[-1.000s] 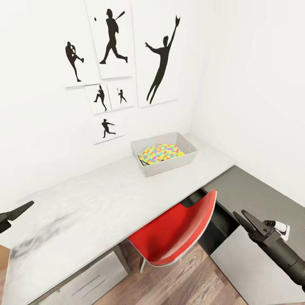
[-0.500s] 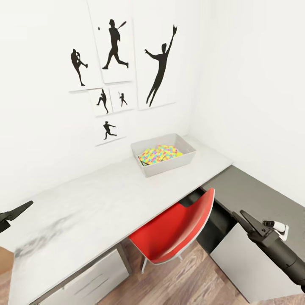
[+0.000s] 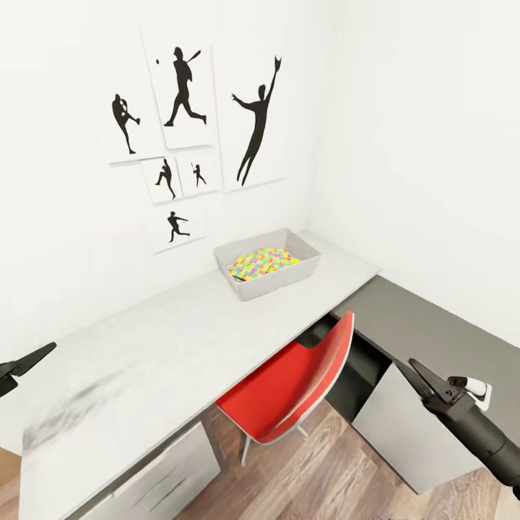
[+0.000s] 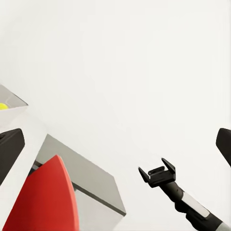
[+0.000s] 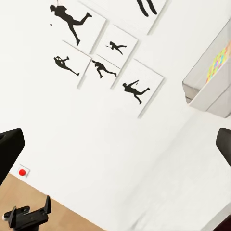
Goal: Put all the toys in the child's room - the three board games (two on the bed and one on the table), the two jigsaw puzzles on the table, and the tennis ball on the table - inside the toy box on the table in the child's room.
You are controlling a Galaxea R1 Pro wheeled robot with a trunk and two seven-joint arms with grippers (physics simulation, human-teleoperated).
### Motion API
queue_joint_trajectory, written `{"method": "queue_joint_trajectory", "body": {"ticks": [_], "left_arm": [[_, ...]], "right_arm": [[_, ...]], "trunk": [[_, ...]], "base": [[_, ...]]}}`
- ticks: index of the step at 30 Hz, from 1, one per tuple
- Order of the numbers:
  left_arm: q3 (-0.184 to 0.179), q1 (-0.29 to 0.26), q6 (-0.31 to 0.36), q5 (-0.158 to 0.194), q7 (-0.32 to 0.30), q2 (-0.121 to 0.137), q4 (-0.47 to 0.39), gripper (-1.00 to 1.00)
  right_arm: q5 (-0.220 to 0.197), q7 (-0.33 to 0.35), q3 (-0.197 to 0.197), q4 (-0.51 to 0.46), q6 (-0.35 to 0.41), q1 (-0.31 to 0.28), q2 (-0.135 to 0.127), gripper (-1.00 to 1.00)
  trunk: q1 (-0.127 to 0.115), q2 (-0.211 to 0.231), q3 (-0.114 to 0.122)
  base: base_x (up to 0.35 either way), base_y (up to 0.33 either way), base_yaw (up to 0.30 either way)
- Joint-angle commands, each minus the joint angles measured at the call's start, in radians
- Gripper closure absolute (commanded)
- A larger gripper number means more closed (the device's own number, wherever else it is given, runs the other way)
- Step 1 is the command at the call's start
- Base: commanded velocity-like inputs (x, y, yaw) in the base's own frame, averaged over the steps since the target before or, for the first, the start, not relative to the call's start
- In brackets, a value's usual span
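Both grippers, the left gripper (image 3: 25,361) and the right gripper (image 3: 420,378), are matte black with tapered, pointed fingers; the right arm (image 3: 485,440) is dark grey, with a small white-tipped fitting beside the wrist.

From the head we look down and forward over the table (image 3: 180,339) toward the room's corner, the toy box (image 3: 267,283) far off. Our left wrist camera faces across the red chair (image 4: 45,202) to the white wall; our right wrist camera faces the wall pictures (image 5: 103,55) and shares the toy box (image 5: 211,82).
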Motion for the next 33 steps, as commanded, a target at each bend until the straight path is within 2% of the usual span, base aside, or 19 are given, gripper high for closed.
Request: {"method": "queue_joint_trajectory", "body": {"ticks": [1, 33], "left_arm": [[0.000, -0.001, 0.010, 0.000, -0.003, 0.000, 0.000, -1.00], [0.000, -0.001, 0.006, 0.000, -0.003, -0.002, 0.000, -1.00]], "right_arm": [[-0.004, 0.000, 0.000, 0.000, 0.006, -0.001, 0.000, -1.00], [-0.002, -0.003, 0.000, 0.002, 0.005, -0.001, 0.000, -1.00]], "trunk": [[0.001, -0.002, 0.000], [0.001, -0.002, 0.046]], "base": [[-0.007, 0.017, -0.182], [-0.001, 0.001, -0.200]]}}
